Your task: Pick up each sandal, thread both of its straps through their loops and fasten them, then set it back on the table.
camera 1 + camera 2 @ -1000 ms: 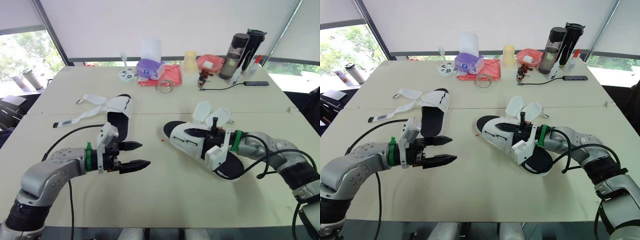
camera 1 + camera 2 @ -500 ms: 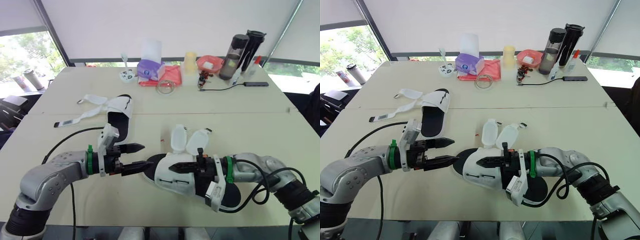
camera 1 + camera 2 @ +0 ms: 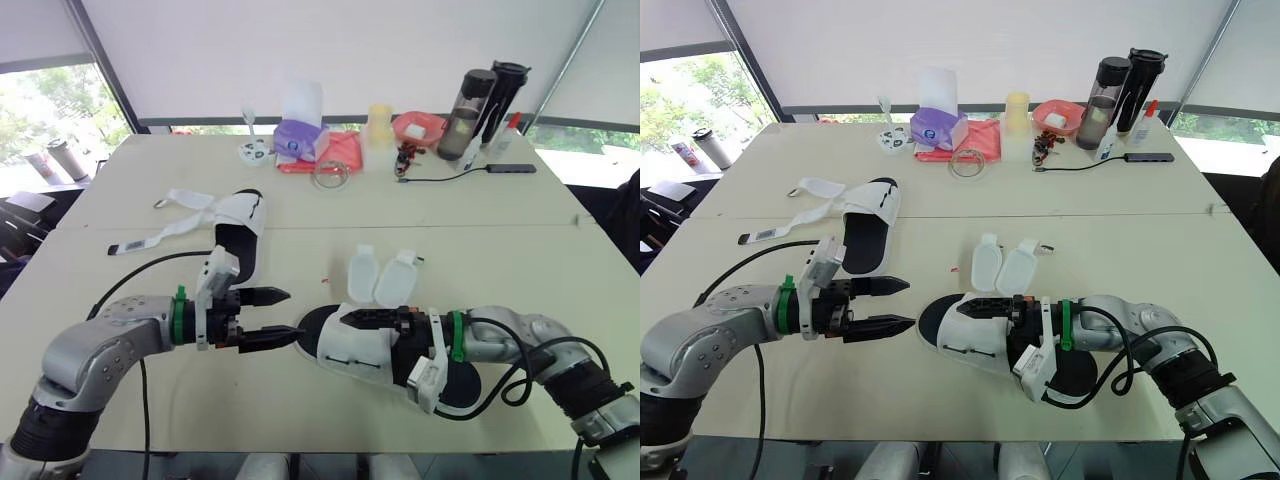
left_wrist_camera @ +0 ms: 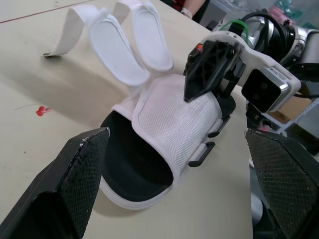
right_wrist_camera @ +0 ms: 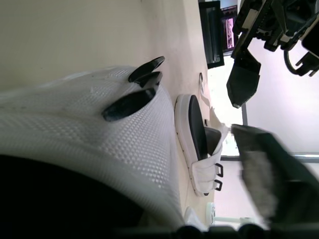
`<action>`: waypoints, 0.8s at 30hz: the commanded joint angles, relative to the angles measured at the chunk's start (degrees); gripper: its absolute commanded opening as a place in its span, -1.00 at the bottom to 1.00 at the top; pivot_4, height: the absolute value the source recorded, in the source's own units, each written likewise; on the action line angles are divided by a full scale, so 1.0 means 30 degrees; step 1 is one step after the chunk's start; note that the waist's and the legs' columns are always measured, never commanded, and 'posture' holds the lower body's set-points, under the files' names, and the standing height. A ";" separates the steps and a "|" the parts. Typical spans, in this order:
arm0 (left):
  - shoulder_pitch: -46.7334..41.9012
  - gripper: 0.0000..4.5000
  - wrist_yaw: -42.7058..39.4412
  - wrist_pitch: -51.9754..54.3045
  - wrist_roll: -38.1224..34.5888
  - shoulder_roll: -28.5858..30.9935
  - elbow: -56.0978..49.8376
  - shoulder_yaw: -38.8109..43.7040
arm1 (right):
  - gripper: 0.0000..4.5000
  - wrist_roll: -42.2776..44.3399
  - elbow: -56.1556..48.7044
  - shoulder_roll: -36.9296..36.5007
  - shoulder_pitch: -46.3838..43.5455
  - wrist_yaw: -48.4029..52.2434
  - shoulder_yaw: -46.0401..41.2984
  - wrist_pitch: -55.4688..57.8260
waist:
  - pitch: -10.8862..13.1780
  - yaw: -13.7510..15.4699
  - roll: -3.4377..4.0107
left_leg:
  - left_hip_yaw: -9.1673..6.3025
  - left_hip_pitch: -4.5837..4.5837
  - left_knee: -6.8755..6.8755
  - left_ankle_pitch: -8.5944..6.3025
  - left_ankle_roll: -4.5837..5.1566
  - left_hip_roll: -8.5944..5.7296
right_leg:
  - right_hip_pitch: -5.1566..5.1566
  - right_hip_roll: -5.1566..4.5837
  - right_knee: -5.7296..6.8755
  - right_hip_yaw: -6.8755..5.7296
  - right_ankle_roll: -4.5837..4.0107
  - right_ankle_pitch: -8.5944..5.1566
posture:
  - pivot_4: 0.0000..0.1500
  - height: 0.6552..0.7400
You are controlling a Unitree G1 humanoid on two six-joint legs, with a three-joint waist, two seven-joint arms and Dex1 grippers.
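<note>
A white mesh sandal with a black sole (image 3: 365,352) lies on the table in front of me, toe toward my left gripper. Its two straps (image 3: 382,276) lie unfastened and folded back on the table. My right gripper (image 3: 358,330) is open astride the sandal's upper band: one finger (image 4: 209,69) stands above the mesh, the other is hidden inside. My left gripper (image 3: 293,313) is open and holds nothing, its tips just short of the toe. The second sandal (image 3: 240,232) lies at the far left with its straps (image 3: 185,203) loose.
Along the far edge stand a purple tissue box (image 3: 296,134), a red cloth (image 3: 338,150), a yellow cup (image 3: 380,120), a red bowl (image 3: 420,126) and dark bottles (image 3: 478,96). A cable (image 3: 450,176) runs from there.
My right arm brought the sandal from mid-right toward me and my left gripper, then set it down flat. Its straps fell back and its fingers parted off the band. My left gripper barely moved.
</note>
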 commanded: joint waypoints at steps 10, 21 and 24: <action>-0.0860 1.00 -0.2455 -0.3272 0.3059 -0.0156 0.2211 -0.1510 | 0.99 0.2449 -0.6533 -0.0025 0.7640 0.0034 -0.6044 0.5751 | -0.0001 0.0094 -0.0005 | -0.0007 -0.0006 -0.0004 -0.0003 0.0003 -0.0005 | 0.0000 -0.0011 0.0000 0.0002 -0.0017 -0.0010 | 1.00 1.00; -0.2822 -0.74 -0.5284 -0.5669 0.5150 -0.0708 0.5484 -0.2774 | 1.00 0.8037 -1.1861 0.1458 1.4237 0.1962 -1.1121 1.2999 | 0.0006 0.0122 -0.0027 | -0.0001 0.0004 -0.0001 -0.0003 0.0005 -0.0001 | 0.0016 -0.0018 -0.0001 0.0004 -0.0044 -0.0028 | 1.00 1.00; -0.3321 -0.99 -0.5849 -0.7542 0.6484 -0.1220 0.6787 -0.3485 | 1.00 1.3011 -1.4389 0.2633 1.4292 0.2689 -1.1862 1.9293 | 0.0005 0.0034 -0.0026 | 0.0001 0.0009 0.0000 0.0000 0.0009 0.0012 | 0.0017 -0.0021 0.0000 0.0006 -0.0047 -0.0029 | 1.00 1.00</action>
